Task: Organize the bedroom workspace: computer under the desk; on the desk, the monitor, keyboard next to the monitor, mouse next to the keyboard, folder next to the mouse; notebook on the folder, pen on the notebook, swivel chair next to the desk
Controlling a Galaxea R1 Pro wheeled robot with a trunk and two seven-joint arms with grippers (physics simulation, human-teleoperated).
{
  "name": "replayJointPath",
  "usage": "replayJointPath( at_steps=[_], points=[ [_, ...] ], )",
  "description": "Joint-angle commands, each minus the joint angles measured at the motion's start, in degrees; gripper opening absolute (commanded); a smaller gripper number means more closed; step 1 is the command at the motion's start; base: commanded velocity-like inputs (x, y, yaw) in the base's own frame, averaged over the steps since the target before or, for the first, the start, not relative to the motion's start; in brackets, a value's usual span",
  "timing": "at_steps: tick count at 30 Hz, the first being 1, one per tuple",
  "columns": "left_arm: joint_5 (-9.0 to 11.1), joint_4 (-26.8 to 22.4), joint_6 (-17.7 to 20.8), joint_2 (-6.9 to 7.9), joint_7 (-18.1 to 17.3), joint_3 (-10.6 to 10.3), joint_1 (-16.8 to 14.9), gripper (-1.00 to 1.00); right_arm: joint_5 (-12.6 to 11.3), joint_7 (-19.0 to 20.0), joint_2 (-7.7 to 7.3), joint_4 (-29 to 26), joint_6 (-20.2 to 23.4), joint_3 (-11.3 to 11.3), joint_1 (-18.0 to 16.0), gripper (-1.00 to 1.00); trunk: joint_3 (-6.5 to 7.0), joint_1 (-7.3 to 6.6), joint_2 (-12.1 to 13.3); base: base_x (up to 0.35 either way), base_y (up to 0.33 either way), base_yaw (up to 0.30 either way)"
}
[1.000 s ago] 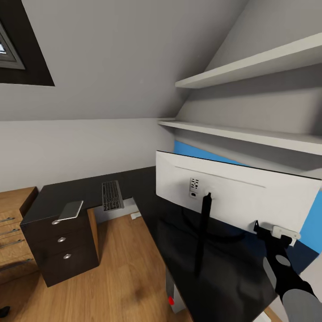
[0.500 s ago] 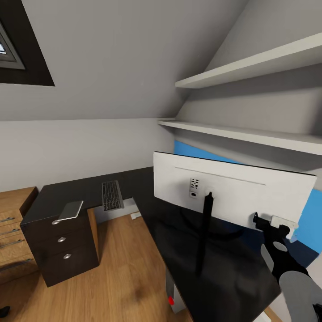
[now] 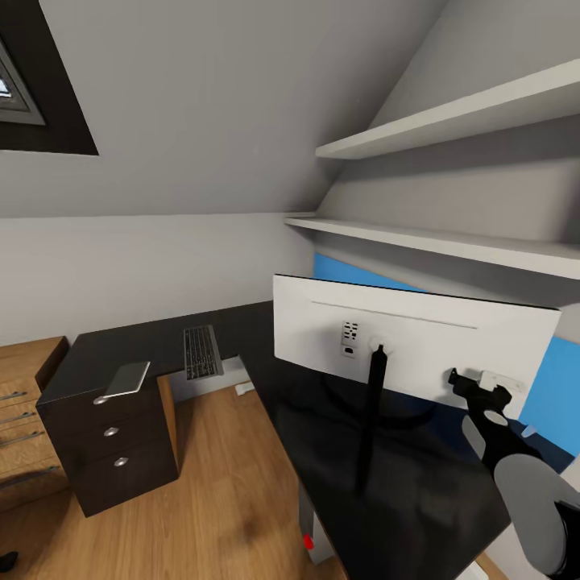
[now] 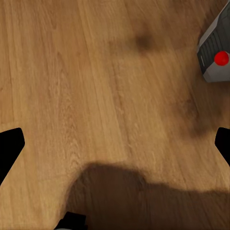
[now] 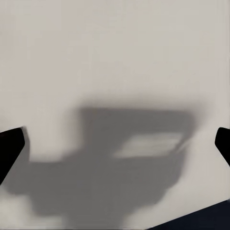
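Your right gripper (image 3: pixel 481 385) meets the pale grey back of the wide monitor (image 3: pixel 419 338) on the glossy black desk (image 3: pixel 403 483); whether it grips, you cannot tell

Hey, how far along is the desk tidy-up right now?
Done: the monitor stands on the desk, the keyboard lies on it farther off, and the computer sits on the floor by it. In hand: the right gripper is at the monitor's back edge. Left: mouse, folder, notebook, pen and chair.
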Motion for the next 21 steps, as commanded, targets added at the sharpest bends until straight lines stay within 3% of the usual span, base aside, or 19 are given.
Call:
replayJointPath(
  at_steps=[1,16,21],
  points=[
    [0.1,-0.1,-0.1,-0.05,0.0,0.1,0.0,1.00,0.6,-0.1,0.03,0.1,0.0,-0.3,-0.1,1.00,-0.06,0.00,0.0,0.000,0.000,0.000],
    [0.0,-0.1,-0.1,0.02,0.0,0.2,0.0,1.00,0.6,-0.1,0.06,0.2,0.8,-0.3,-0.4,1.00,-0.06,0.00,0.0,-0.003,0.000,0.000],
    [0.1,-0.1,-0.1,0.18,0.0,0.2,0.0,1.00,0.4,0.1,0.16,0.3,0.8,-0.4,-0.4,1.00,-0.06,0.00,0.0,-0.181,0.000,0.000]
  ],
)
